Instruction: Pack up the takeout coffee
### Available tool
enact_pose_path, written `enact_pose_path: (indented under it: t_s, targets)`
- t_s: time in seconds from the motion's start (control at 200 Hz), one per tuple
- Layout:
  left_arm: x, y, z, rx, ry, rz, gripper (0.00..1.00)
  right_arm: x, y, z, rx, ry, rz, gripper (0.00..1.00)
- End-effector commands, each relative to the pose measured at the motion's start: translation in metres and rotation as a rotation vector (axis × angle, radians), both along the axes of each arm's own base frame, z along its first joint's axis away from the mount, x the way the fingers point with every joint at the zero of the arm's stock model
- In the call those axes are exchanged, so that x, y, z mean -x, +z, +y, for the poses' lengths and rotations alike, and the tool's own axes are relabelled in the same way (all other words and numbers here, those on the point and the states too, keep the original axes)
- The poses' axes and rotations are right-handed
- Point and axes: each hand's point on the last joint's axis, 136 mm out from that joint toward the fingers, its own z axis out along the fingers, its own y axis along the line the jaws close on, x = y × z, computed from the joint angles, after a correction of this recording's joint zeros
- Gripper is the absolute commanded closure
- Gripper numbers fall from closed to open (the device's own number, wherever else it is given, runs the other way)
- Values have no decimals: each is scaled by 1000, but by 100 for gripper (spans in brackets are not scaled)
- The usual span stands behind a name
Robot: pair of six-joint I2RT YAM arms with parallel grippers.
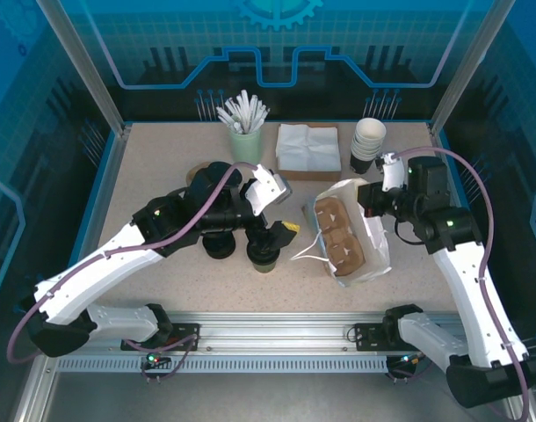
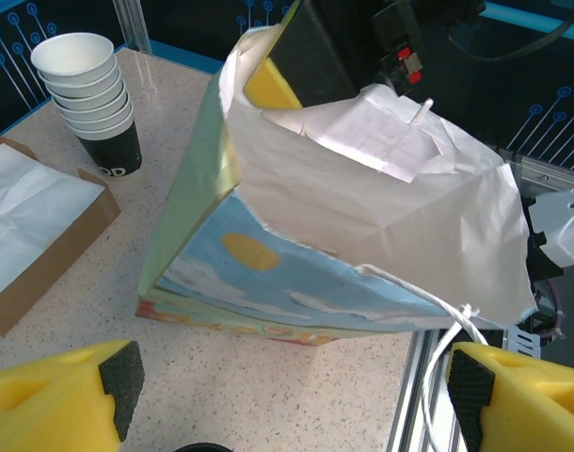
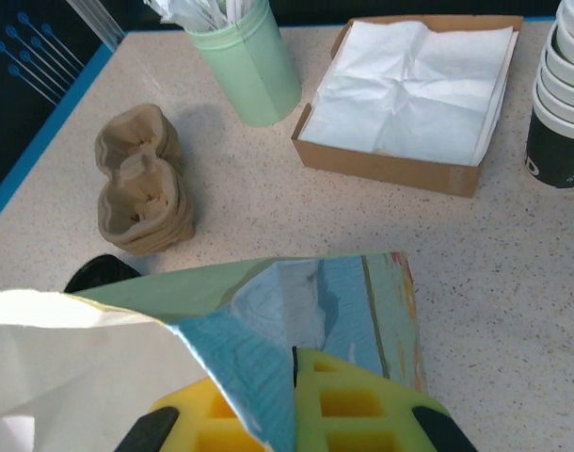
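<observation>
- The takeout coffee [image 1: 264, 255] stands upright on the counter [image 1: 154, 176], just left of the paper bag [image 1: 377, 248] and not yet inside it.
- The left gripper [image 1: 279, 234] hovers high above the cup with its jaws wide apart, holding nothing. A off-centre pinch could tip the cup or pop its lid.
- The right gripper [image 3: 292, 400] is clamped on the bag's rim. One pinch point leaves the mouth slack, so the paper may fold inward and block the cup.
- A cardboard cup carrier [image 1: 340, 236] sits inside, and a badly aimed cup could land tilted.
- The bag's string handle [image 2: 447, 344] dangles near a left finger and could snag.
</observation>
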Motion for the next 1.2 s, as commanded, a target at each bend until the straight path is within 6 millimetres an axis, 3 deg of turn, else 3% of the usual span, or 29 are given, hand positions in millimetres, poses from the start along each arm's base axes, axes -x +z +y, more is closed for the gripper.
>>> enact_pose_path:
  t_s: [0.0, 0.28, 0.64, 0.89, 1.191]
  targets:
    - [4, 7, 4, 39, 3, -5, 14, 2, 20, -1, -39, -29, -88, 100]
    - [6, 5, 3, 45, -10, 0, 14, 18, 31, -5, -75, -52, -152, 100]
    - [12, 20, -8, 139, -35, 68, 17, 21, 23, -16, -149, -203, -36, 100]
    - [7, 37, -29, 210, 43, 164, 29, 19, 14, -29, -241, -420, 109, 100]
    - [8, 41, -64, 227, 157, 233, 38, 19, 12, -37, -337, -604, 160, 100]
